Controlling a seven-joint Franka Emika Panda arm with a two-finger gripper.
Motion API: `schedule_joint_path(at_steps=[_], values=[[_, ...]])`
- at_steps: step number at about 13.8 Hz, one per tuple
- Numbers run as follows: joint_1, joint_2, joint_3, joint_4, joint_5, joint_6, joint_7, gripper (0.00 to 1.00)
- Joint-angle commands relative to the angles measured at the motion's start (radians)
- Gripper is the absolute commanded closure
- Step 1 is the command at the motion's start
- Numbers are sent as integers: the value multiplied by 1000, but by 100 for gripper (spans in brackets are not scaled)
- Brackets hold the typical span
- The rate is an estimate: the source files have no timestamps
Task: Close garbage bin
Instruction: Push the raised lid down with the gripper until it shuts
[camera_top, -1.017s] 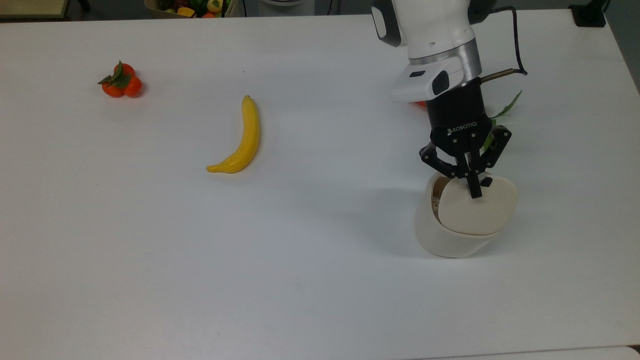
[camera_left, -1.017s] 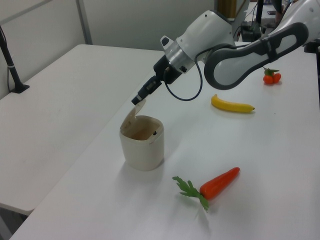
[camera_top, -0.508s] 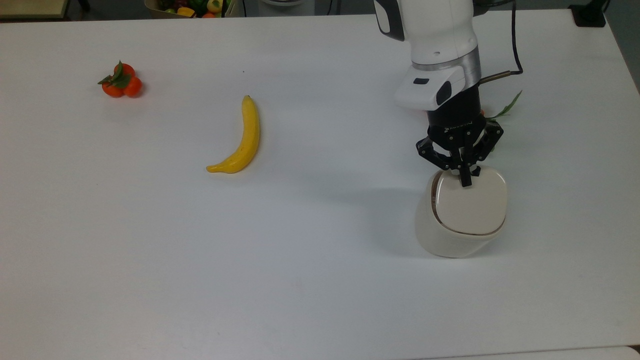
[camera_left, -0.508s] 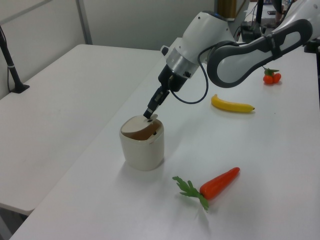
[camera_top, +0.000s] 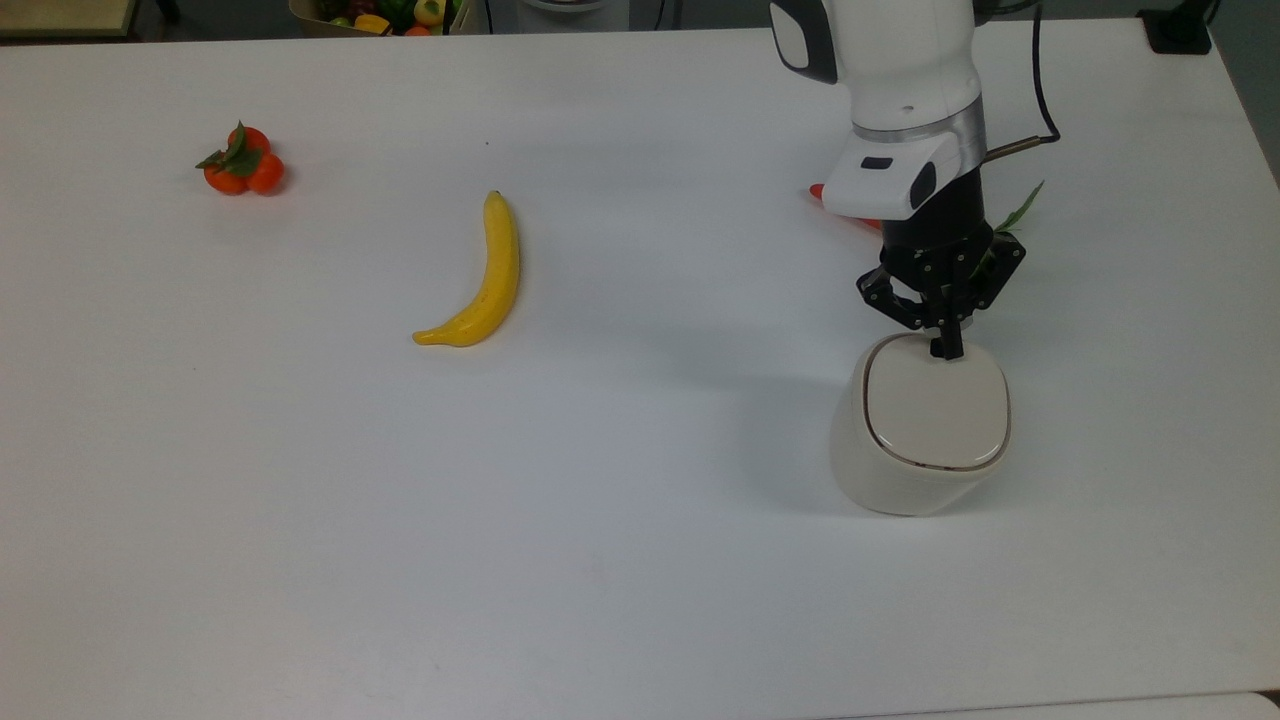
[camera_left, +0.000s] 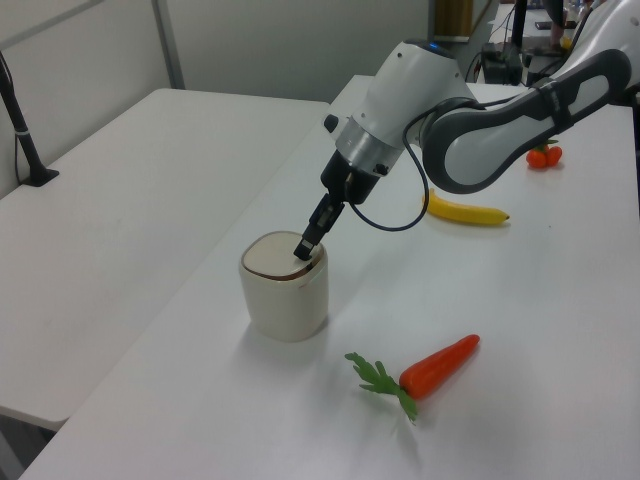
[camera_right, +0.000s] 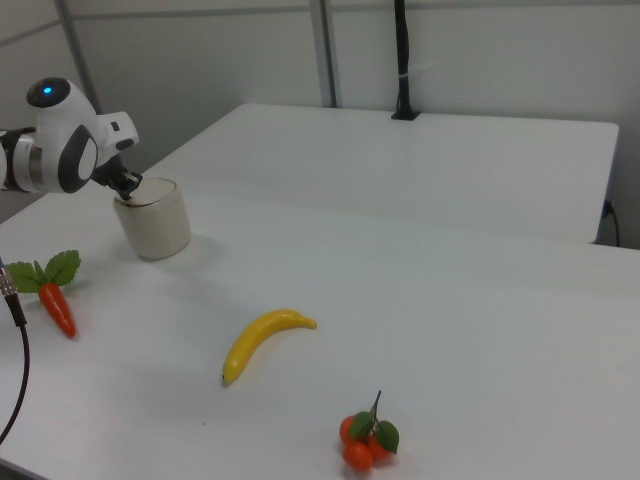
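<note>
Banana (camera_top: 477, 277), carrot (camera_left: 436, 367) — perhaps tangerines (camera_top: 243, 163).

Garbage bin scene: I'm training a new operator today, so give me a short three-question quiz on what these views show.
1. True or false: the garbage bin lid lies flat on the rim.
2. What does the gripper touch?
A. the banana
B. the lid's edge
C. the carrot
3. In the top view, which fruit lies nearest the top view's left edge?

Key:
1. True.
2. B; its fingers look closed together, tip on the lid.
3. The tangerines.
</note>
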Motion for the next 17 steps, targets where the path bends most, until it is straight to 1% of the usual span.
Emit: schedule_joint_path(at_steps=[1, 3, 10, 13, 14, 15, 16, 17], values=[[-3, -4, 5, -22, -40, -16, 21, 97], [-3, 2, 5, -22, -60, -14, 21, 97], [-3, 15, 5, -40, -61, -14, 20, 98], [-15, -22, 7, -33, -52, -25, 30, 97], [-32, -49, 7, -39, -46, -28, 30, 96], [-38, -68, 7, -39, -44, -48, 32, 92], [-53, -94, 7, -33, -41, -117, 32, 82], [-61, -114, 7, -29, -41, -160, 32, 78]])
